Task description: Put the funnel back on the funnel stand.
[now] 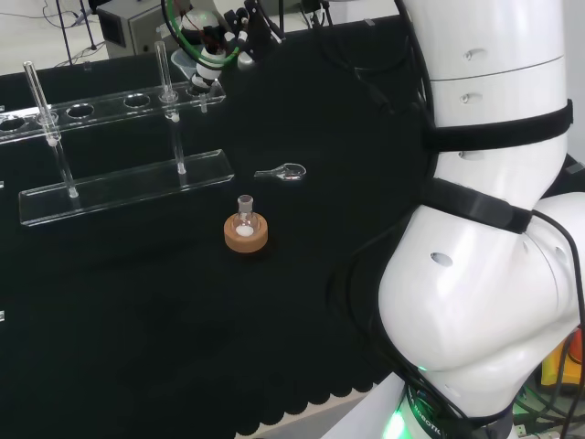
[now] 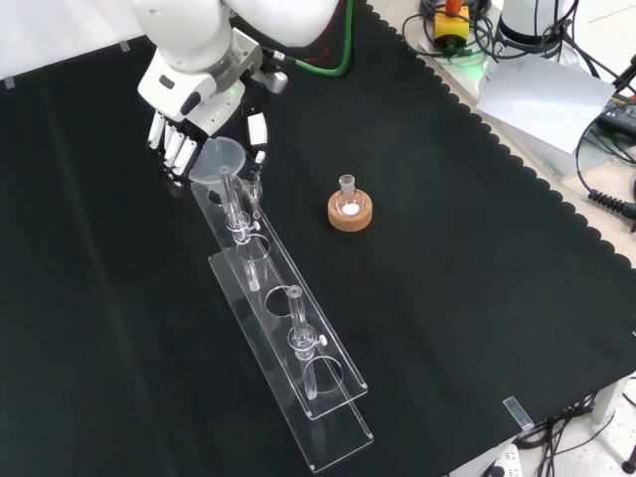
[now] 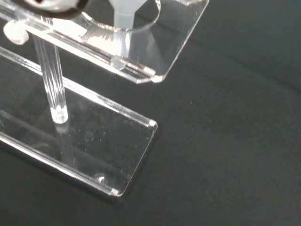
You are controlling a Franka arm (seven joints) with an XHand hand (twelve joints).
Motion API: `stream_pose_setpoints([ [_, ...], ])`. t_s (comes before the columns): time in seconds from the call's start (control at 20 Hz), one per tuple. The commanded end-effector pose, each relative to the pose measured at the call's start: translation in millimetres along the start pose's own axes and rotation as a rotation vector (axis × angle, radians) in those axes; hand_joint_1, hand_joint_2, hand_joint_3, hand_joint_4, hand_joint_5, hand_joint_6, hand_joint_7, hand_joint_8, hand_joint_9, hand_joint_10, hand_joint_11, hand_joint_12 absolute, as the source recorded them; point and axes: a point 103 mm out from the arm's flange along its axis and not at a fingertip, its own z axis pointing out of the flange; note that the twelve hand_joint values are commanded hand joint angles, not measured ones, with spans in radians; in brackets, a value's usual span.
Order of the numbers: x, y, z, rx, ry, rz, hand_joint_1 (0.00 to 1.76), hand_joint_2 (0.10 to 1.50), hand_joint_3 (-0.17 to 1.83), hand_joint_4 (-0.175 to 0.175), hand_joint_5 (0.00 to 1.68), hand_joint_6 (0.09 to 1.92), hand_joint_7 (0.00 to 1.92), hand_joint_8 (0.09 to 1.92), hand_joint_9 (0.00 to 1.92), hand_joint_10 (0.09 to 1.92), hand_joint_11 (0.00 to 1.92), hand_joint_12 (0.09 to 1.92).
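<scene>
The hand [image 2: 189, 119] hangs over the far end of the clear acrylic funnel stand [image 2: 288, 328] in the front view, with fingers and thumb curled round the rim of a translucent funnel [image 2: 219, 159]. In the head view the hand [image 1: 219, 41] and funnel [image 1: 196, 69] sit above the right end of the stand's upper shelf [image 1: 110, 105]. Seen from the wrist, the funnel's stem [image 3: 124, 21] reaches down into the end hole of the shelf [image 3: 155, 61], above the base plate [image 3: 103, 155].
A small round flask [image 2: 347, 204] with white powder rests in a cork ring [image 1: 246, 236] beside the stand. A small clear glass spoon [image 1: 283, 171] lies to the flask's right in the head view. Two upright posts [image 2: 298, 328] carry the shelf. Cables and paper [image 2: 537, 89] lie past the cloth's edge.
</scene>
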Motion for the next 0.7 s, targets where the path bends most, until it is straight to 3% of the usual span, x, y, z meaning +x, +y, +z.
stream_pose_setpoints([
  [0.05, 0, -4, 6, 0.058, 0.028, -0.006, 0.72, 0.66, 0.61, -0.041, 0.27, 0.27, 0.24, 0.63, 0.60, 0.42, 0.38, 1.35],
  [0.15, 0, -7, 6, 0.076, 0.033, -0.003, 0.66, 0.65, 0.56, -0.038, 0.17, 0.10, 0.06, 0.56, 0.35, 0.54, 0.22, 1.44],
  [0.35, 3, -20, 0, 0.068, 0.041, -0.002, 0.58, 0.65, 0.47, -0.032, 0.08, 0.09, 0.00, 0.26, 0.07, 0.73, 0.07, 1.51],
  [0.5, 5, -39, -11, 0.027, 0.040, 0.009, 0.53, 0.65, 0.42, -0.029, 0.04, 0.09, 0.00, 0.10, 0.01, 0.71, 0.03, 1.53],
  [0.7, 10, -74, -33, -0.031, 0.036, 0.034, 0.49, 0.66, 0.35, -0.029, 0.03, 0.09, 0.01, 0.09, 0.00, 0.69, 0.01, 1.55],
])
